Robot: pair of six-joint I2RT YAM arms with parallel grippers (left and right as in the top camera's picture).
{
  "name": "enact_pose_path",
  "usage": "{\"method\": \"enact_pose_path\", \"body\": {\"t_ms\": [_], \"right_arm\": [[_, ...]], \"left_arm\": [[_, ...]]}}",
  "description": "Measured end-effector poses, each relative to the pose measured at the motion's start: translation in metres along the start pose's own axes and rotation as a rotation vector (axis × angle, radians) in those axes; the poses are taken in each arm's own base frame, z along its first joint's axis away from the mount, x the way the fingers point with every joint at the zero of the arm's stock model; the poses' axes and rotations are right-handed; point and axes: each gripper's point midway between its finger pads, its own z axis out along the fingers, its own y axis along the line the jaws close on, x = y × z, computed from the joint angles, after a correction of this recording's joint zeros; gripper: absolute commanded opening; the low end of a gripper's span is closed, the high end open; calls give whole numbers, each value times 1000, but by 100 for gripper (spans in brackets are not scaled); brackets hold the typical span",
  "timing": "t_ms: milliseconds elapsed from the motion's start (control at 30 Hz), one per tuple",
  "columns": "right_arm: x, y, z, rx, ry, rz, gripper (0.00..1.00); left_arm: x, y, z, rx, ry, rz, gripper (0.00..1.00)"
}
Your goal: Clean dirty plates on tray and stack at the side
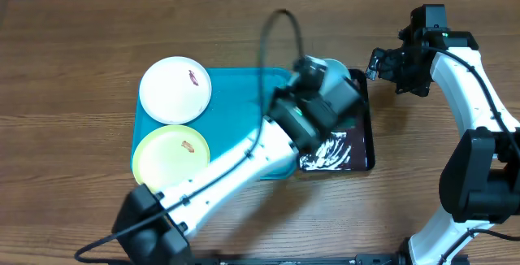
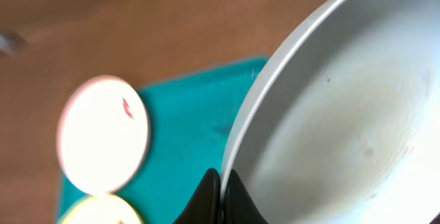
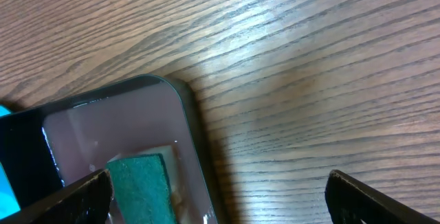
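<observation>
My left gripper is shut on the rim of the pale mint plate and holds it tilted above the far end of the black tray; the overhead view shows the plate partly hidden behind the wrist. The white plate with a red smear and the pale yellow plate with a brown smear lie on the tray's left end. Both also show in the left wrist view: the white plate and the yellow plate on the tray. My right gripper is open and empty, also seen in its wrist view.
A glossy black tray with white glare sits right of the turquoise tray. The right wrist view shows its corner holding a green sponge. Wooden table all around; the left arm crosses the turquoise tray diagonally.
</observation>
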Motion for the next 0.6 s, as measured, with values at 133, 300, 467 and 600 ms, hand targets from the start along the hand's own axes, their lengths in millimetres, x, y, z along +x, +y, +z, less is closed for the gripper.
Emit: {"method": "enact_pose_path", "body": {"t_ms": [133,300,467,600], "right_arm": [[0,0,0,0,0,0,100],[0,0,0,0,0,0,100],[0,0,0,0,0,0,100],[0,0,0,0,0,0,100]], "left_arm": [[10,30,35,94,177,-130,4],[15,72,68,296,351,-317,4],[18,132,87,441,424,-510,4],[28,193,100,439,432,-658,4]]}}
